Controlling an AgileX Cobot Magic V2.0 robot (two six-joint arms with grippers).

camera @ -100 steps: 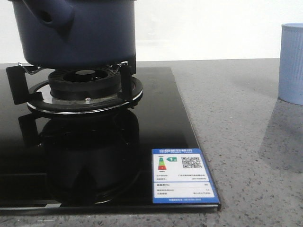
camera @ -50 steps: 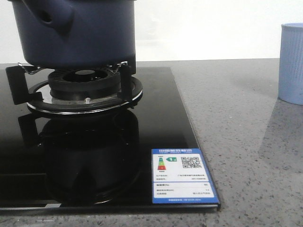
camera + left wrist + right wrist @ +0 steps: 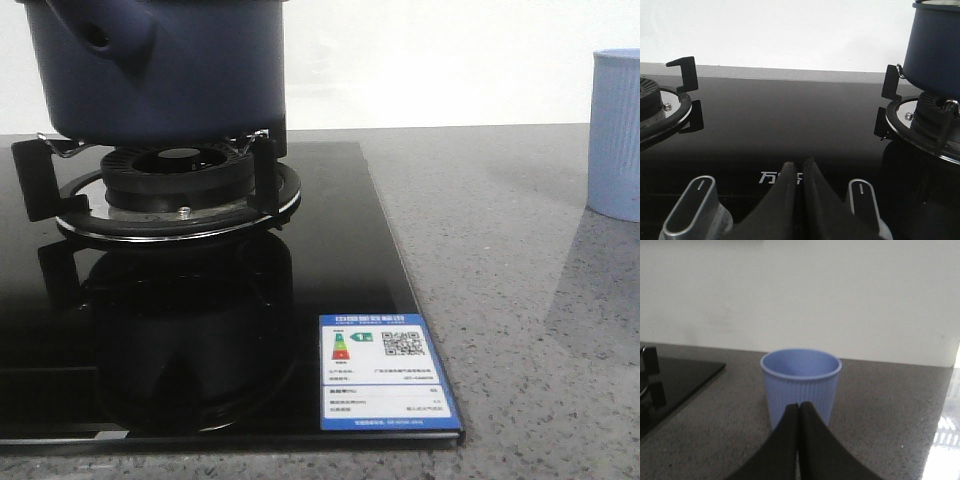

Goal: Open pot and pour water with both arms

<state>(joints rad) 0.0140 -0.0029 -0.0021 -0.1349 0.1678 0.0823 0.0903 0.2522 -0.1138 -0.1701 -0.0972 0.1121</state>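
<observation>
The dark navy pot [image 3: 170, 65] stands on the burner grate [image 3: 180, 190] of the black glass stove; its stubby handle socket with a round hole faces front left. Its top is cut off in the front view. The pot also shows in the left wrist view [image 3: 935, 47]. My left gripper [image 3: 797, 167] is shut and empty, low over the stove's front between two knobs, apart from the pot. My right gripper [image 3: 799, 407] is shut and empty, just in front of the pale blue ribbed cup [image 3: 801, 382], which is open and upright. Neither gripper shows in the front view.
The cup [image 3: 615, 135] stands on the grey speckled counter at the right. A second burner [image 3: 655, 105] lies left of the pot's burner. Two silver knobs [image 3: 692, 207] [image 3: 863, 202] flank my left gripper. An energy label [image 3: 385, 370] sits on the stove's front right corner.
</observation>
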